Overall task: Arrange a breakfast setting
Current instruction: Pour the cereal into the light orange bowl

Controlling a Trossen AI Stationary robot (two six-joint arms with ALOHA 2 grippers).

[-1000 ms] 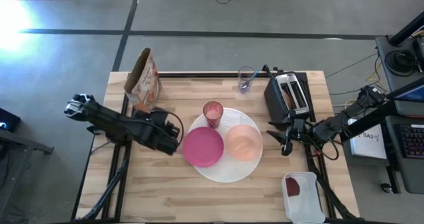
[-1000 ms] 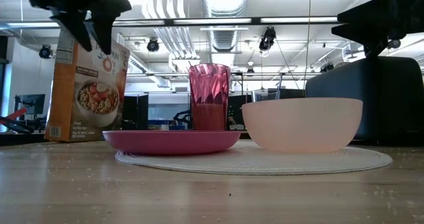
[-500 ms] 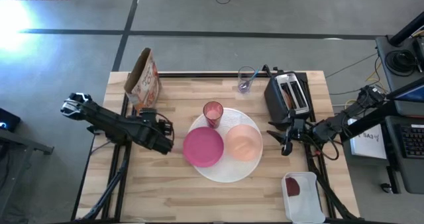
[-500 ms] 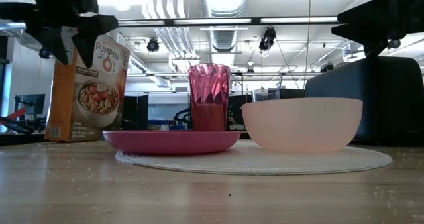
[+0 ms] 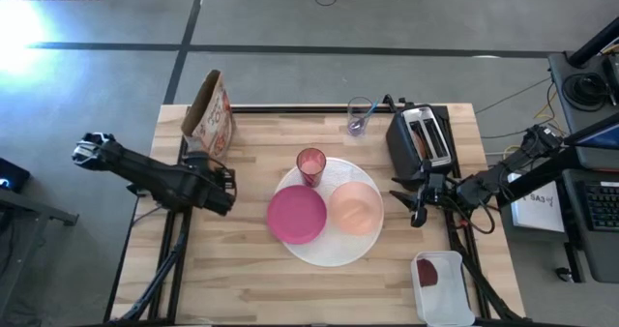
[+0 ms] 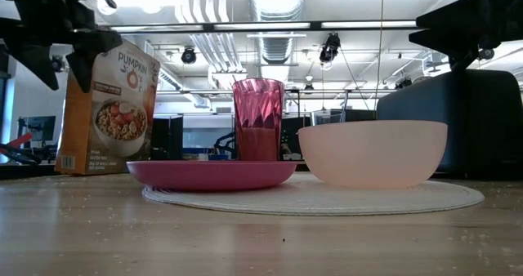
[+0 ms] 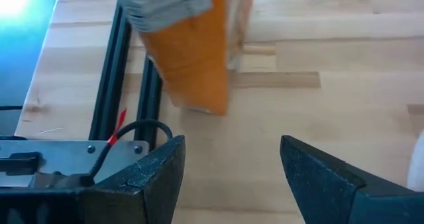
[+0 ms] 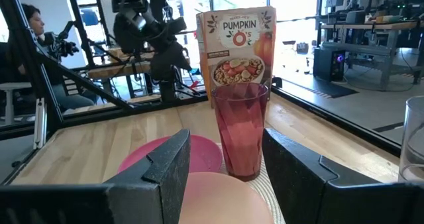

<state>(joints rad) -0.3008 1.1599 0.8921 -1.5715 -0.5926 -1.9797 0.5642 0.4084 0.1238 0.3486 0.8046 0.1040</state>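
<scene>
A large round white placemat (image 5: 334, 252) lies at the table's middle. On it rest a magenta plate (image 5: 296, 214), a peach bowl (image 5: 355, 209) and, at its far rim, an upright pink cup (image 5: 311, 164). The spoon's teal handle (image 5: 362, 121) sticks out of a clear glass (image 5: 360, 115) at the far edge. My left gripper (image 5: 224, 186) is open and empty at the table's left edge, near the cereal box (image 5: 211, 117). My right gripper (image 5: 418, 203) is open and empty, right of the bowl.
An orange cereal box (image 7: 192, 45) stands at the far left corner. A black toaster (image 5: 423, 137) stands at the far right. A white tub (image 5: 441, 286) sits at the near right corner. A person sits beyond the table's left side in the right wrist view (image 8: 32, 25).
My left gripper has drawn back toward the table's left edge, away from the magenta plate, staying open and empty. The placemat, plate, bowl and cup have kept still.
</scene>
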